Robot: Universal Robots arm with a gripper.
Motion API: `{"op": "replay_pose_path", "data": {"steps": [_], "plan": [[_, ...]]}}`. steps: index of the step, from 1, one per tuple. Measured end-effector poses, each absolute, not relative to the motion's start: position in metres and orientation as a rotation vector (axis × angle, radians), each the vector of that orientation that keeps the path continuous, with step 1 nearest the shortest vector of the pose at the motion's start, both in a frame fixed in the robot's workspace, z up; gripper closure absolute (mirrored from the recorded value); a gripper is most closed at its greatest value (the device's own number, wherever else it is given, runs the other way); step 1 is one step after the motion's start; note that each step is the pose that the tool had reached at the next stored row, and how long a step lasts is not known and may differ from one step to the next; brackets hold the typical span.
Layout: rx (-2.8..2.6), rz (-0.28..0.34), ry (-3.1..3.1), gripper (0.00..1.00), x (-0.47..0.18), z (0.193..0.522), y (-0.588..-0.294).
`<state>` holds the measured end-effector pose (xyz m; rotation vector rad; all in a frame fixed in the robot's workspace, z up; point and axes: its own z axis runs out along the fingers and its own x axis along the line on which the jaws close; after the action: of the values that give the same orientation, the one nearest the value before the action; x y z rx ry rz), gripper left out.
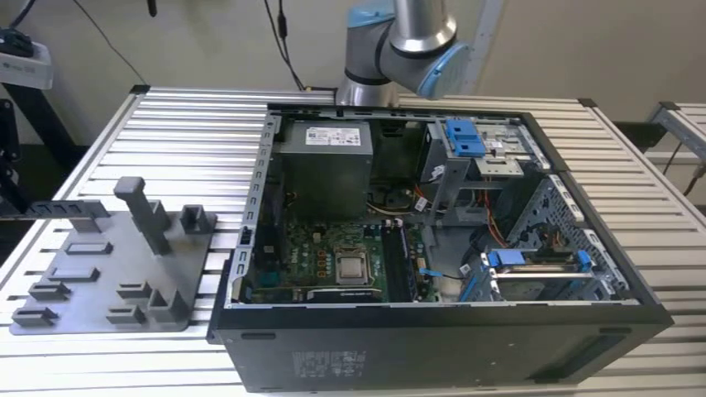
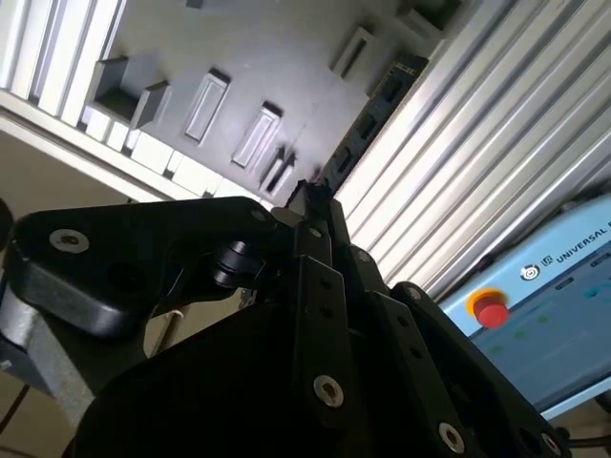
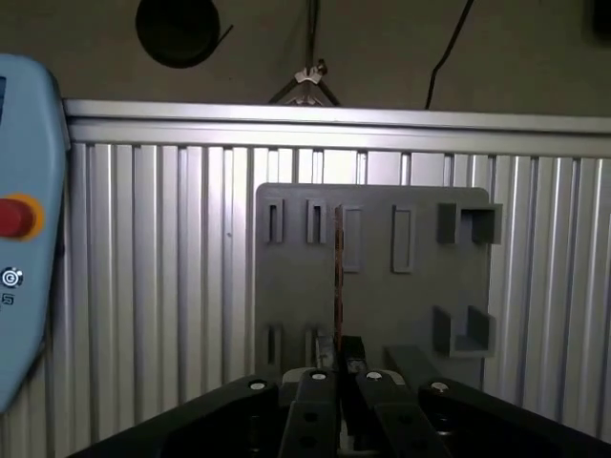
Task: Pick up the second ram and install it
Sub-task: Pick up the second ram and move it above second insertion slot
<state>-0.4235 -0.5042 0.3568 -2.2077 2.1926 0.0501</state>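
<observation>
In both wrist views my gripper [image 3: 338, 361] [image 2: 312, 205] is shut on the second ram, high above the table. The second ram [image 3: 337, 277] shows edge-on as a thin line running out from the fingertips in the first wrist view. In the second wrist view the ram [image 2: 368, 124] is a long dark strip with chips along it. Below it lies the grey tray [image 3: 382, 296] [image 1: 111, 273] with its slots and blocks. In the exterior view the open computer case [image 1: 441, 240] lies on the table, with the motherboard [image 1: 331, 265] and its memory slots [image 1: 403, 260] exposed.
The arm's base and elbow [image 1: 403, 41] rise behind the case. Blue drive-cage clips [image 1: 464, 136] and a drive cage [image 1: 535, 265] fill the case on the exterior view's right. A teach pendant with a red button [image 3: 14, 215] [image 2: 492, 310] lies beside the ribbed table [image 1: 188, 141].
</observation>
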Motion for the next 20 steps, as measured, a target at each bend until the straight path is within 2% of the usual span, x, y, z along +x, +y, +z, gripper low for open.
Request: {"op": "replay_pose_path", "data": {"steps": [20], "plan": [[-2.205,0.050,2.195,0.86,-0.423,0.393,-0.504]]}}
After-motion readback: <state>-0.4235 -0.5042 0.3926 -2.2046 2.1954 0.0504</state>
